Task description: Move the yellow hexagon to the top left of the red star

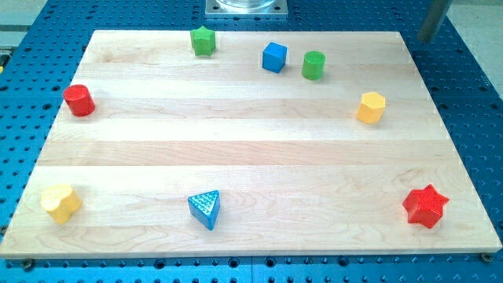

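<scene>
The yellow hexagon [371,108] sits on the wooden board [236,149] near its right edge, in the upper half. The red star [425,206] lies at the board's bottom right corner, below and a little right of the hexagon, well apart from it. My rod enters at the view's top right, and my tip [424,39] stands just beyond the board's top right corner. The tip is above and to the right of the hexagon and touches no block.
A green star [203,41], a blue cube [273,56] and a green cylinder [313,64] stand along the top edge. A red cylinder [79,101] is at the left edge, a yellow block [60,203] at bottom left, a blue triangle [205,209] at bottom centre.
</scene>
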`<action>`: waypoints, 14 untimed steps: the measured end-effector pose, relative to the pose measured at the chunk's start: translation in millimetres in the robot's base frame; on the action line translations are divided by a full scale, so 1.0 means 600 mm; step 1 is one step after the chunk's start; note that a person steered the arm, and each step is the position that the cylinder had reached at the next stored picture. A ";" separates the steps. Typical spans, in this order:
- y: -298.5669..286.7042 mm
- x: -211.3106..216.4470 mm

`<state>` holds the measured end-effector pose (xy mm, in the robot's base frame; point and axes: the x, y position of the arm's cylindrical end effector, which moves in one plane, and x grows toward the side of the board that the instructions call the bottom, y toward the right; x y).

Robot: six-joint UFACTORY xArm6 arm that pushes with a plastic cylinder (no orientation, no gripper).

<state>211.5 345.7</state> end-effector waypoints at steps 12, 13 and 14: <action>-0.213 0.507; -0.315 0.468; -0.522 0.412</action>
<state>459.0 32.7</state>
